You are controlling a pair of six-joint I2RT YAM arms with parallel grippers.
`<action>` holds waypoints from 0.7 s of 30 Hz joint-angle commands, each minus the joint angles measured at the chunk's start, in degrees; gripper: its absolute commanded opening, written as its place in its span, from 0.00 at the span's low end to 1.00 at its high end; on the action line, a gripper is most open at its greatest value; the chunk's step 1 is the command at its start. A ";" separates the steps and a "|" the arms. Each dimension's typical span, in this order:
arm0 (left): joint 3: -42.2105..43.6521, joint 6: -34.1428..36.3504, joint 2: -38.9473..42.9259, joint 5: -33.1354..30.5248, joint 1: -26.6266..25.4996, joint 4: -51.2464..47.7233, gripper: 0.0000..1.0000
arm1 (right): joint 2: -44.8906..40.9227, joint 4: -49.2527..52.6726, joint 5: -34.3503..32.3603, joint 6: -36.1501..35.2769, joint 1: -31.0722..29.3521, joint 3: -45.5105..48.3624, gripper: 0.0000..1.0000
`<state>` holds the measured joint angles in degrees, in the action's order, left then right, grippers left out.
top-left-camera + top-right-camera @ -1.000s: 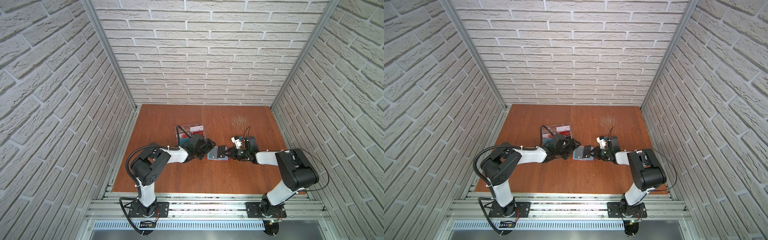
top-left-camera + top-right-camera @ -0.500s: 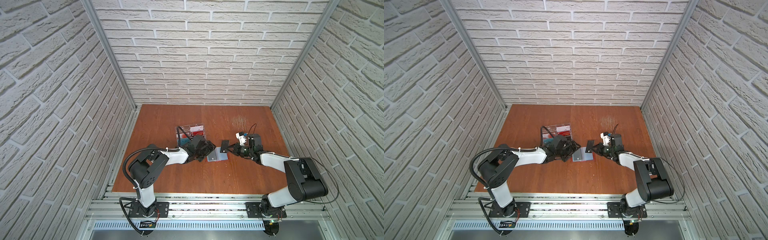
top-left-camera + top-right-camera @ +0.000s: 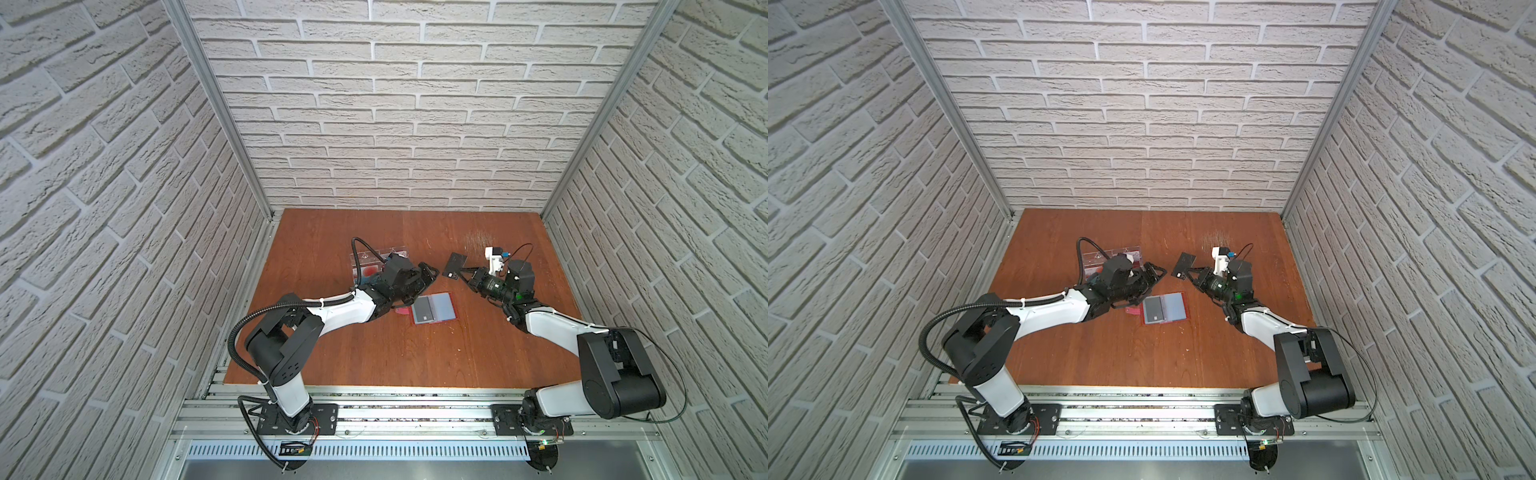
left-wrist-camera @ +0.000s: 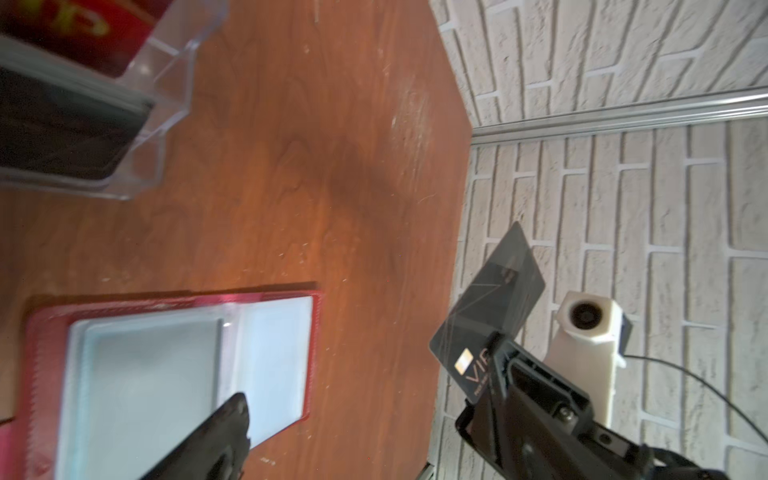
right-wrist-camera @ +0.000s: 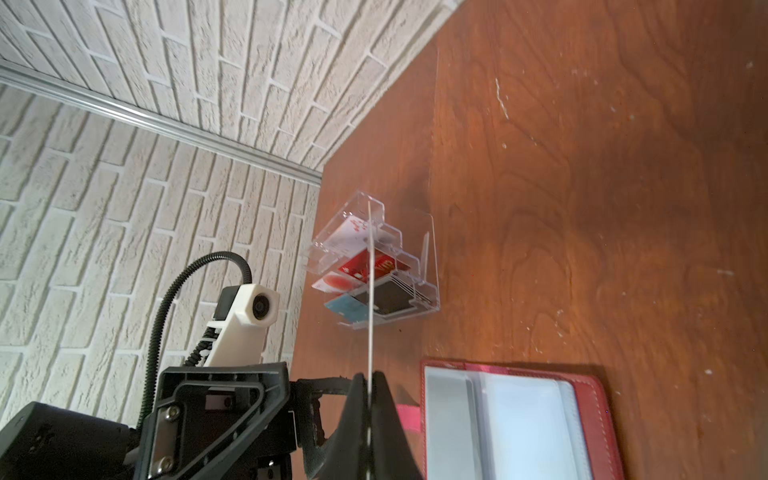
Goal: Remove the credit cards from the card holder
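Surface: we had a reddish-brown wooden table (image 3: 374,353), its boards running near to far, with a pale scuffed patch (image 3: 478,239) at the far right.
Room: white brick-pattern walls (image 3: 395,124) closed us in on the left, far and right sides. Metal corner posts (image 3: 224,116) stood in the far corners, and an aluminium rail (image 3: 415,415) carrying both arm bases ran along the near edge.
Card holder: the card holder (image 3: 446,309) lay open and flat near the middle of the table, a red border showing round its pale sleeves. Its red strap tab (image 3: 402,311) stuck out to the left.
Card in holder: a dark grey card (image 3: 424,309) sat in the holder's left half.
Right gripper: the right gripper (image 3: 460,274) was clamped tight on a black card (image 3: 454,266), held up off the table just far-right of the holder. The right wrist view gave us that card edge-on between the pads.
Left gripper: the left gripper (image 3: 430,272) hovered just far-left of the holder with its jaws spread wide and nothing between them. It was near the lifted card, not touching it.
Tray: a clear tray (image 3: 365,253) stood far-left behind the left arm, with red, black and teal cards in it.
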<state>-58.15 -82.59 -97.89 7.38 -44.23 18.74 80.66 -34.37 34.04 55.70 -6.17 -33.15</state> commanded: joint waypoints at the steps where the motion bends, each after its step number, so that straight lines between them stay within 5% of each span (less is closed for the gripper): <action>1: -2.80 -1.41 -0.52 -2.01 0.49 9.30 0.91 | -2.36 -8.88 -2.89 3.83 -0.91 0.63 0.06; 21: -9.65 -2.94 -7.35 0.25 1.55 17.02 0.60 | 2.23 -16.89 -5.21 9.40 -4.81 -1.80 0.06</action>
<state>-66.52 -86.35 -104.33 7.57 -42.76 31.46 81.84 -46.19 29.34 63.86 -10.63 -33.87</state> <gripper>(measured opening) 0.613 0.061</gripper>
